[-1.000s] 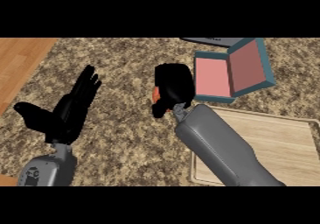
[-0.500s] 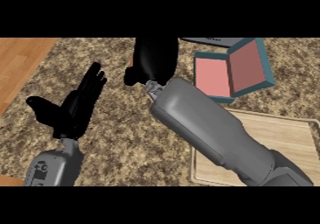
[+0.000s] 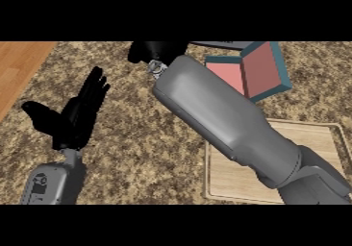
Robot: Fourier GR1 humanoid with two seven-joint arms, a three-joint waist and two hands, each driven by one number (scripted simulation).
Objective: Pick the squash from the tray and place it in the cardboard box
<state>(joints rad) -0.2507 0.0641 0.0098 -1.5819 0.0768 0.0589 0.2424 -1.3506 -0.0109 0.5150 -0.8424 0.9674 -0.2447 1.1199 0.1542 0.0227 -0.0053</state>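
Observation:
My right hand (image 3: 159,51) shows at the very top of the head view, partly cut by the edge, left of the box. Its grey forearm (image 3: 221,120) runs diagonally up from the lower right and covers part of the wooden tray (image 3: 324,144). The squash is not visible anywhere; the bare part of the tray holds nothing. The box (image 3: 258,72), teal outside and pink inside, stands open at the upper right. My left hand (image 3: 78,114) rests open at the left, fingers up, holding nothing.
The counter (image 3: 136,153) has a speckled brown stone top. A wooden strip (image 3: 16,65) runs along the upper left. A dark grey object (image 3: 223,44) peeks in at the top edge behind the box.
My right hand has swung up and to the left, from beside the box to the top edge. An orange thing seen in it one second ago no longer shows. The left hand barely moved.

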